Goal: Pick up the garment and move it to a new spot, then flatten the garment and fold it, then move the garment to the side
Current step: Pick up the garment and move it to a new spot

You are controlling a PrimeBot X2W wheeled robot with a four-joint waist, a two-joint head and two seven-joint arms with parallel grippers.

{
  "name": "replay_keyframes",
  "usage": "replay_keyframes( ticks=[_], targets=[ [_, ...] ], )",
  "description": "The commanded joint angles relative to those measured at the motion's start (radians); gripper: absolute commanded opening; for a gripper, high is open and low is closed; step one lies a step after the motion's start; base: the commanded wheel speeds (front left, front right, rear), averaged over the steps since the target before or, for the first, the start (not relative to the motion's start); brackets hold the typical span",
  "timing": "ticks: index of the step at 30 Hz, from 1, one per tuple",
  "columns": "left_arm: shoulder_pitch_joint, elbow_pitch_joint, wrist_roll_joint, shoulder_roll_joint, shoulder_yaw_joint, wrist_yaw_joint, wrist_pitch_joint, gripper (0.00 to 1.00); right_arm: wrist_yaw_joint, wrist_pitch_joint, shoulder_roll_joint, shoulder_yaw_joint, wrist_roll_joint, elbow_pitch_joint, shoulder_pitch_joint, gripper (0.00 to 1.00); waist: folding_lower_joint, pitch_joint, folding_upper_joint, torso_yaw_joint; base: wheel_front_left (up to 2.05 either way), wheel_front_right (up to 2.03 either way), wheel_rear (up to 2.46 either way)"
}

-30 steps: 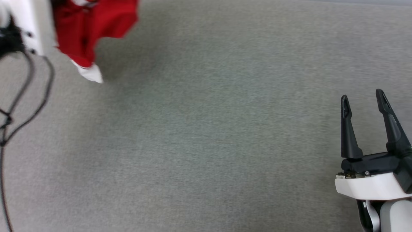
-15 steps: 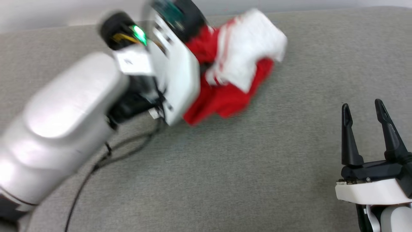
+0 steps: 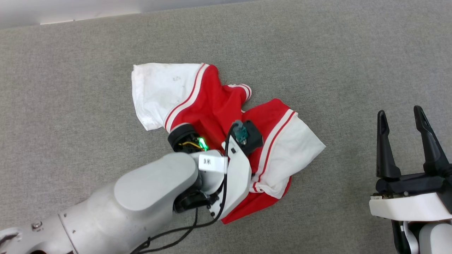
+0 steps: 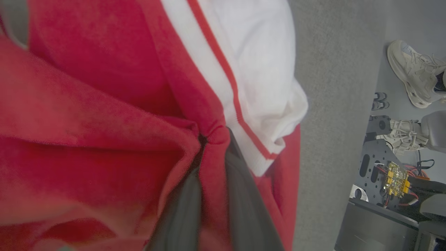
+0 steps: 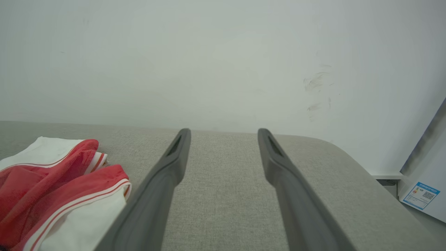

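Pinching a fold of the garment (image 4: 104, 87), left end effector (image 4: 213, 139); right end effector (image 3: 400, 116) spread, empty, apart.

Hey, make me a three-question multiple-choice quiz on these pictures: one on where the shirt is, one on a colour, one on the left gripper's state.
1. Where is the garment relative to the right gripper?
A. To its left, apart from it.
B. Between its fingers.
C. Draped over it.
2. What colour are the sleeves?
A. Blue.
B. White.
C. Black.
3. The left gripper is:
A. Open above the garment.
B. Open beside it.
C. Shut on its red fabric.
Answers: 1 A, bare grey surface separates them; 2 B, both show white beside the red body; 3 C, red fabric is pinched between its fingers.
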Motion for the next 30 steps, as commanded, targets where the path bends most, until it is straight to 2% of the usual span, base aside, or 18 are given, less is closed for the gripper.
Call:
replay_keyframes(
  ticks=[1,2,3,4,6,7,11,14,17,18,21,22,23,26,30],
  targets=[
    [0.039,0.005,0.018,-0.014,-0.002,0.001,0.014,0.0,-0.001,-0.002,0.004,-0.003,0.004,0.002,-0.007,1.0,0.0001,0.003,0.0,0.0,0.0,0.0,0.0],
    [0.041,0.008,0.026,-0.019,-0.002,0.001,0.0,0.0,-0.001,-0.002,0.004,-0.005,0.003,0.003,-0.007,1.0,0.0001,0.001,0.0,0.003,0.0,0.0,0.0],
    [0.036,0.013,0.031,-0.023,-0.002,0.001,-0.025,0.41,-0.001,-0.002,0.004,-0.007,0.001,0.005,-0.006,1.0,0.0001,-0.003,0.0,0.007,0.0,0.0,0.0],
    [0.026,0.02,0.036,-0.023,-0.002,0.001,-0.057,1.0,-0.001,-0.002,0.004,-0.007,-0.001,0.007,-0.003,1.0,0.0001,-0.008,0.0,0.01,0.0,0.0,0.0],
    [0.003,0.033,0.038,-0.025,0.003,0.001,-0.138,1.0,-0.001,-0.002,0.004,-0.009,-0.007,0.01,0.005,1.0,0.0001,-0.024,0.0,0.02,0.0,0.0,0.0],
    [0.003,0.033,0.038,-0.025,0.003,0.001,-0.138,1.0,-0.001,-0.002,0.004,-0.009,-0.007,0.01,0.005,1.0,0.0001,-0.024,0.0,0.02,0.0,0.0,0.0],
    [-0.011,0.075,0.059,-0.022,0.053,0.002,-0.318,1.0,-0.001,-0.002,0.004,-0.012,-0.01,0.019,0.025,1.0,0.0001,-0.068,0.0,0.042,0.0,0.0,0.0],
    [-0.006,0.095,0.098,-0.019,0.103,0.042,-0.458,1.0,-0.001,-0.002,0.004,-0.015,-0.011,0.025,0.045,1.0,0.0001,-0.103,0.0,0.063,0.0,0.0,0.0],
    [0.023,0.111,0.143,-0.008,0.145,0.118,-0.589,1.0,-0.001,-0.002,0.004,-0.012,-0.011,0.03,0.06,1.0,0.0001,-0.136,0.0,0.083,0.0,0.0,0.0],
    [0.047,0.116,0.174,0.001,0.161,0.17,-0.661,1.0,-0.001,-0.002,0.004,-0.015,-0.01,0.033,0.07,1.0,0.0001,-0.155,0.0,0.099,0.0,0.0,0.0],
    [0.097,0.128,0.2,0.019,0.19,0.251,-0.756,1.0,-0.001,-0.002,0.004,-0.014,-0.012,0.038,0.086,1.0,0.0001,-0.184,0.0,0.122,0.0,0.0,0.0],
    [0.118,0.13,0.208,0.022,0.205,0.28,-0.778,1.0,-0.001,-0.002,0.004,-0.014,-0.012,0.038,0.089,1.0,0.0001,-0.192,0.0,0.129,0.0,0.0,0.0],
    [0.118,0.13,0.208,0.022,0.205,0.28,-0.778,1.0,-0.001,-0.002,0.004,-0.014,-0.012,0.038,0.089,1.0,0.0001,-0.192,0.0,0.129,0.0,0.0,0.0],
    [0.19,0.121,0.231,0.04,0.261,0.366,-0.813,1.0,-0.001,-0.002,0.004,-0.019,-0.011,0.041,0.108,1.0,0.0001,-0.219,0.0,0.149,0.0,0.0,0.0],
    [0.321,0.031,0.305,0.058,0.399,0.471,-0.819,1.0,-0.001,-0.002,0.003,-0.024,-0.01,0.04,0.126,1.0,0.0001,-0.241,0.0,0.172,0.0,0.0,0.0]
  ],
)
